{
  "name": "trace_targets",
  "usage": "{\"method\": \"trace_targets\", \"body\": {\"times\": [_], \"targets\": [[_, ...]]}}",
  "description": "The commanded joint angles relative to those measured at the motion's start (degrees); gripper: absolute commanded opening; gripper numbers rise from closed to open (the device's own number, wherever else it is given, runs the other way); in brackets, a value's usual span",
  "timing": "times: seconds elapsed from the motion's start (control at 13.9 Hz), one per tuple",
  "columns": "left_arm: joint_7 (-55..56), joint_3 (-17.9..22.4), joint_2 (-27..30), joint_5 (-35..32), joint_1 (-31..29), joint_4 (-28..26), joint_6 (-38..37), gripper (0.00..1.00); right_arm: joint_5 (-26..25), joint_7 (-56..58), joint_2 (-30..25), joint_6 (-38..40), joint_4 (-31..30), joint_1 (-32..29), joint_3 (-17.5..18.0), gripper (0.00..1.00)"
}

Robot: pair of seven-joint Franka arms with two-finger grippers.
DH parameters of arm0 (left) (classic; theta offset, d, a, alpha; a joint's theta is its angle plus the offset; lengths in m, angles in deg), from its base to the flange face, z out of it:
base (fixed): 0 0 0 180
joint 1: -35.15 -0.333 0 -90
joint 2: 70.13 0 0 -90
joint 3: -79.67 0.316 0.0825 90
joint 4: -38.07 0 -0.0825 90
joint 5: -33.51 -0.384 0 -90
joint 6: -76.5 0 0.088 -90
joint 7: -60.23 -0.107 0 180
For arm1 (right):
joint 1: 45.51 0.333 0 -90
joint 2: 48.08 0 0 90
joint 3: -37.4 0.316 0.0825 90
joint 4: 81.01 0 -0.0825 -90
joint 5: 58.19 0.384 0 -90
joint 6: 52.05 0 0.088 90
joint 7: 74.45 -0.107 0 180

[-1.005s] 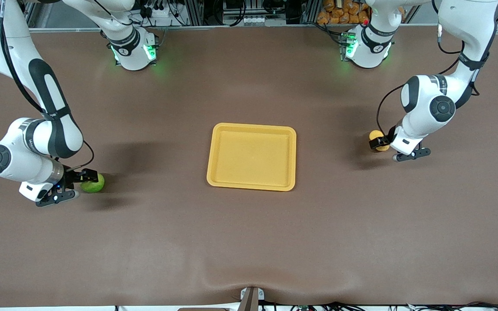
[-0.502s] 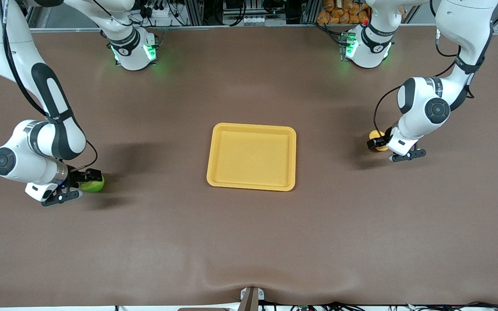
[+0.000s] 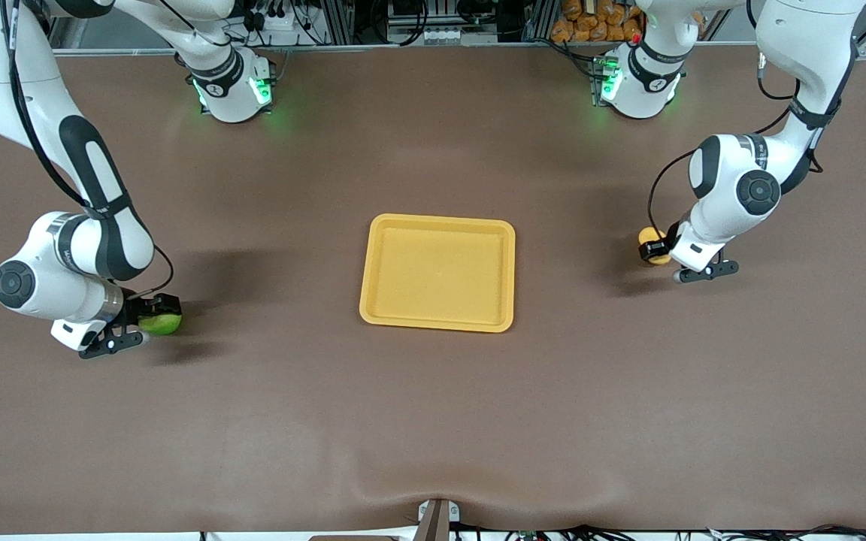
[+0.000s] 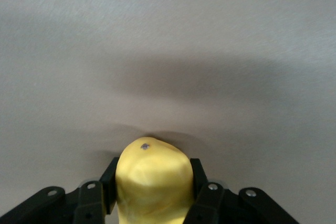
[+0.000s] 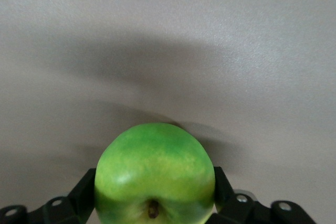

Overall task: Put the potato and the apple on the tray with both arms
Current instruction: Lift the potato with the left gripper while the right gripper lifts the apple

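Desk [image 3: 433,421]: brown mat, tray [image 3: 437,273] at centre.
Left gripper [image 3: 657,250]: fingers clamped on potato [image 3: 651,238], left arm's edge.
Right gripper [image 3: 149,315]: fingers closing on apple [image 3: 162,324], right arm's edge.

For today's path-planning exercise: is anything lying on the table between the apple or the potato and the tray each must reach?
Nothing visible does. The right pincer is closing on the apple and the left pincer grips the potato; only bare table separates each from the tray, which holds nothing.
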Motion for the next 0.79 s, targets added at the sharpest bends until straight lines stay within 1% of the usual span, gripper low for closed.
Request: {"method": "trace_targets", "body": {"times": [0.0, 0.22, 0.29, 0.43, 0.57, 0.72], "targets": [[0.36, -0.75, 2.88, 1.04, 0.03, 1.61, -3.27, 0.10, 0.71, 0.95, -0.22, 0.00, 0.73, -0.56, 0.65, 0.61], [0.97, -2.06, 4.73, 1.04, 0.03, 7.40, -13.72, 0.10, 0.71, 0.95, -2.15, 1.49, 2.14, -0.13, 0.65, 0.61], [2.71, -3.03, 4.74, 1.04, 0.03, 10.12, -17.76, 0.10, 0.71, 0.95, -3.20, 3.06, 2.40, -0.04, 0.65, 0.61], [7.19, -6.27, 4.04, 1.04, 0.11, 15.22, -24.53, 0.11, 0.71, 0.86, -4.88, 7.10, 3.89, 0.31, 0.74, 0.61], [11.67, -9.09, 2.73, 1.04, 0.55, 19.10, -27.02, 0.11, 0.80, 0.95, -5.67, 12.02, 6.35, 0.23, 1.61, 0.62], [15.37, -10.85, 2.02, 1.04, 1.08, 21.83, -27.55, 0.10, 1.06, 0.77, -6.64, 16.51, 8.55, 0.23, 3.02, 0.62]]}}
